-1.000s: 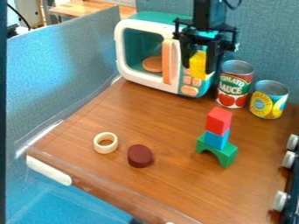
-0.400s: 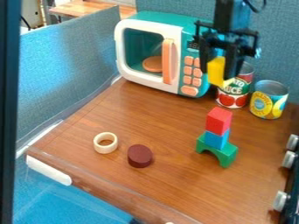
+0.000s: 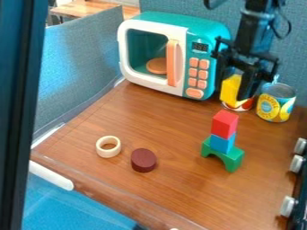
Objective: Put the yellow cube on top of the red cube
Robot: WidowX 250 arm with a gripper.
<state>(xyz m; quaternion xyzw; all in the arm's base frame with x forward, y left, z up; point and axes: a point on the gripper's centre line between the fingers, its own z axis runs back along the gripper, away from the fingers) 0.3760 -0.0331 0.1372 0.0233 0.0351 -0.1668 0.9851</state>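
My gripper [image 3: 234, 90] hangs at the upper right, in front of the cans, shut on the yellow cube [image 3: 230, 89]. The yellow block is tilted a little and held in the air, above and slightly right of the red cube [image 3: 225, 123] in the view, apart from it. The red cube rests on a blue block [image 3: 221, 143], which sits on a green arch block [image 3: 232, 159] on the wooden table.
A toy microwave [image 3: 180, 54] stands at the back. Behind the gripper are a tomato can [image 3: 239, 107] and a yellow-labelled can [image 3: 276, 102]. A cream ring [image 3: 108, 147] and a dark red cylinder [image 3: 143, 160] lie front left. Knobs [image 3: 296, 164] line the right edge.
My gripper has moved right and down from in front of the microwave, carrying the yellow cube closer to the stack. The stacked blocks have stayed in place.
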